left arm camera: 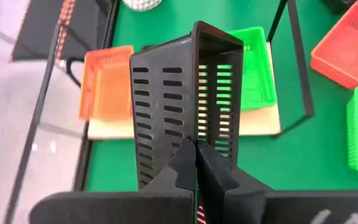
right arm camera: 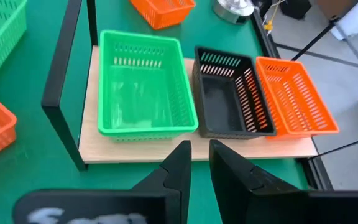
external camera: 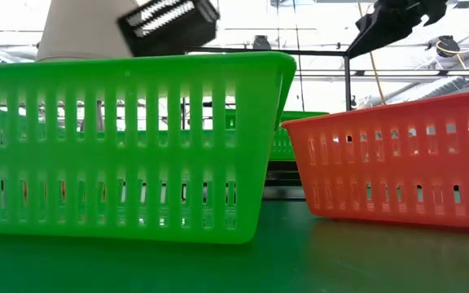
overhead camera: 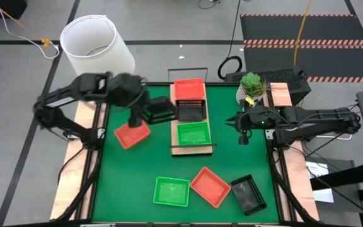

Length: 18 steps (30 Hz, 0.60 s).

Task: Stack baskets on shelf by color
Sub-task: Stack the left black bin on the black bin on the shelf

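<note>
The shelf (overhead camera: 174, 126) lies mid-table and carries an orange basket (overhead camera: 189, 89) at its far end, a black basket (overhead camera: 190, 112) in the middle and a green basket (overhead camera: 193, 133) at its near end. My left gripper (overhead camera: 142, 115) is shut on a second black basket (overhead camera: 160, 110), held high just left of the shelf. Another orange basket (overhead camera: 132, 134) rests on the mat below it. A green (overhead camera: 171, 191), an orange (overhead camera: 210, 186) and a black basket (overhead camera: 249, 193) sit near the front edge. My right gripper (overhead camera: 243, 133) hovers right of the shelf, slightly open and empty. My left gripper pinches a thin slatted wall of the black basket (left arm camera: 194, 134) between its two fingers, which slant down at it. The basket is lifted clear of the mat and tipped on edge, standing up beyond the fingers with its far rim (left arm camera: 217, 36) highest.
A white cylindrical bin (overhead camera: 97, 44) stands beyond the far left corner, and a small potted plant (overhead camera: 252, 84) at the far right. Black wire frames (overhead camera: 188, 69) rise at the shelf's two ends. Bare green mat (overhead camera: 131, 183) lies at the near left.
</note>
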Available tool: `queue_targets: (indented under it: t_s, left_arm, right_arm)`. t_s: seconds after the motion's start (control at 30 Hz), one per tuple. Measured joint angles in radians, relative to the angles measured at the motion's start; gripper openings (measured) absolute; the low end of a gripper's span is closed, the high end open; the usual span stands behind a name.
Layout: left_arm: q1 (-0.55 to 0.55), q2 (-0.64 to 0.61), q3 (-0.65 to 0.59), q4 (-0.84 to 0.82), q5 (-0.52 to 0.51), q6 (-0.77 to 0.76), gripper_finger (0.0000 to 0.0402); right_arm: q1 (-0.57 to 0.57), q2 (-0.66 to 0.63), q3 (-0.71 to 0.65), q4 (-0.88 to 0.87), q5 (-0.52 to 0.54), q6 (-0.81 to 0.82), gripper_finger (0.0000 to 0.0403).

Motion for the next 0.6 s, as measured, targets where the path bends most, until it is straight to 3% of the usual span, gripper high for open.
queue_targets:
  t_s: [0.27,0.47,0.6]
  left_arm:
    - [0.175,0.264,0.283,-0.001,0.185,0.290,0.0001]
    - [0.261,0.462,0.495,-0.017,0.303,0.330,0.0001]
    - [0.311,0.562,0.559,-0.042,0.400,0.321,0.0001]
  right_arm:
    - [0.000,-0.067,0.000,-0.038,-0.002,0.052,0.0054]
    - [0.000,-0.077,0.000,-0.071,-0.003,0.061,0.0054]
    - [0.000,-0.075,0.000,-0.081,-0.004,0.060,0.0054]
